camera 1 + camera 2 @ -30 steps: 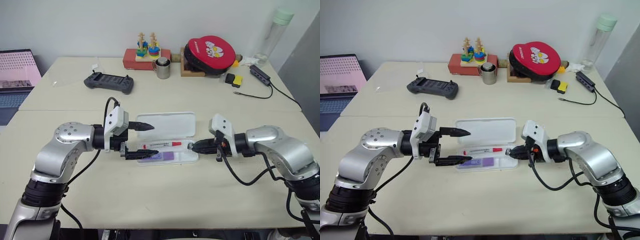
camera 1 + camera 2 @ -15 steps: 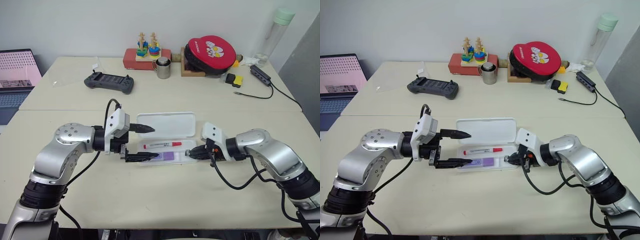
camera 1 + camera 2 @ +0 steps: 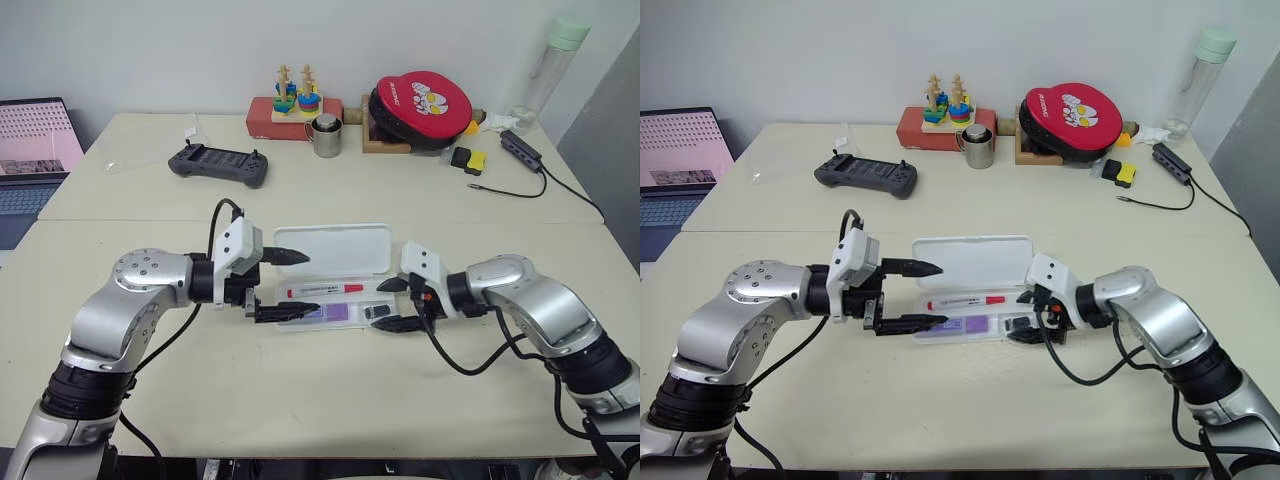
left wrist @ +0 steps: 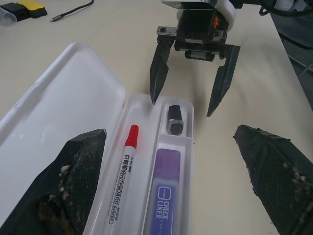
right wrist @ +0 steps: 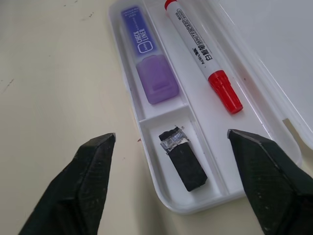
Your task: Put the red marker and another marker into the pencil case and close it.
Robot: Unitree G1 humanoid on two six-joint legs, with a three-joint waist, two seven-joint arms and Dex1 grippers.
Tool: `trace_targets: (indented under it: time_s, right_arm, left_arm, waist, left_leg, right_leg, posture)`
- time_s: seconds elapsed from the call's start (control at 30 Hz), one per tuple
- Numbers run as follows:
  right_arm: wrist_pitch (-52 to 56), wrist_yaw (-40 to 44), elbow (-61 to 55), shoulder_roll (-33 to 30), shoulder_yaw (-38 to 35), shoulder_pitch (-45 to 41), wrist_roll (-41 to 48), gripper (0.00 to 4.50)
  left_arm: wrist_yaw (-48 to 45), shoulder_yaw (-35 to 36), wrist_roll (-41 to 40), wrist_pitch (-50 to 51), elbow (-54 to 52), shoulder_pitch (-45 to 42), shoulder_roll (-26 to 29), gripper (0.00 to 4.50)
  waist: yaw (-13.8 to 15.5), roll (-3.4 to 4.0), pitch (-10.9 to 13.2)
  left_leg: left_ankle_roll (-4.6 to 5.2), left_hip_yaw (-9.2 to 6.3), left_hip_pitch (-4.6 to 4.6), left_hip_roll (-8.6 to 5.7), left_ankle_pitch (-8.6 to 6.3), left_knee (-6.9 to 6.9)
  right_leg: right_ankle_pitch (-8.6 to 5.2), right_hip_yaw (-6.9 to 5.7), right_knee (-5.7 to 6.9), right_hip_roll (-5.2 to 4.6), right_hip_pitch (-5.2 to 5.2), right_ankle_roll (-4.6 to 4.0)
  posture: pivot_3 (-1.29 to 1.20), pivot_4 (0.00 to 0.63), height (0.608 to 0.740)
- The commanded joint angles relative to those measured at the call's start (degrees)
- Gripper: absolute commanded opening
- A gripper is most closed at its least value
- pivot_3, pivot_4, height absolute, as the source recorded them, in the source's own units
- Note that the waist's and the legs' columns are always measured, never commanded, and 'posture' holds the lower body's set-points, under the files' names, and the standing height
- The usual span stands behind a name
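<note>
On the table point(image 3: 330, 390) the pencil case point(image 3: 336, 249) lies open between both tools, left point(image 3: 289, 284) and right point(image 3: 390, 304) each spread wide and empty, holding the red marker point(image 4: 121, 170), the purple marker point(image 4: 164, 205) and a small black block point(image 5: 182, 158).

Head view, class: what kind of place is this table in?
Probably an office or lab desk: a laptop at one edge, a power strip with its cable, and a game controller among toys.

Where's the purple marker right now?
The purple marker lies in the open pencil case, in the compartment beside the red marker, with a small black object at its end.
</note>
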Motion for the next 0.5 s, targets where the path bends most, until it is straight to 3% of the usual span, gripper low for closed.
trace_targets:
  time_s: [0.03,0.13,0.33,0.5]
  right_arm:
    - [1.1,0.03,0.72,3.96,-11.06,-6.94,8.55,4.48]
    - [-2.18,-5.79,12.82,7.94,-13.13,-17.07,4.38,4.02]
    - [-8.76,-11.9,35.84,14.25,-10.37,-30.62,-4.69,2.65]
    - [-16.23,-13.68,52.44,18.16,-7.51,-36.56,-11.84,1.49]
  left_arm:
    - [4.46,5.3,-2.69,1.93,-2.11,0.51,-0.59,4.5]
    - [10.8,10.23,-5.06,4.99,-1.8,0.73,-2.51,4.5]
    - [17.53,14.01,-7.44,7.46,-2.31,0.15,-5.16,4.5]
    - [18.16,14.68,-8.25,7.88,-3.46,1.18,-4.43,4.5]
  waist:
    - [-0.09,0.0,0.04]
    - [-0.59,0.02,0.05]
    - [-0.38,-0.05,0.01]
    - [-0.54,-0.04,0.01]
  left_leg:
    - [0.0,-0.01,0.0,0.01,0.0,0.0]
    - [0.0,0.08,0.07,0.02,0.0,0.0]
    - [-0.01,-0.05,0.07,0.01,0.0,-0.06]
    - [-0.01,0.04,-0.03,-0.05,0.0,-0.05]
  right_leg:
    - [0.0,0.0,0.0,0.0,0.0,0.0]
    - [0.0,0.0,0.08,0.04,-0.04,0.0]
    - [0.01,0.0,0.05,0.02,-0.03,-0.02]
    - [0.01,-0.01,0.09,-0.05,-0.2,-0.02]
  posture:
    - [0.0,0.15,0.74]
    - [0.0,0.15,0.74]
    - [0.0,0.15,0.74]
    - [0.0,0.15,0.74]
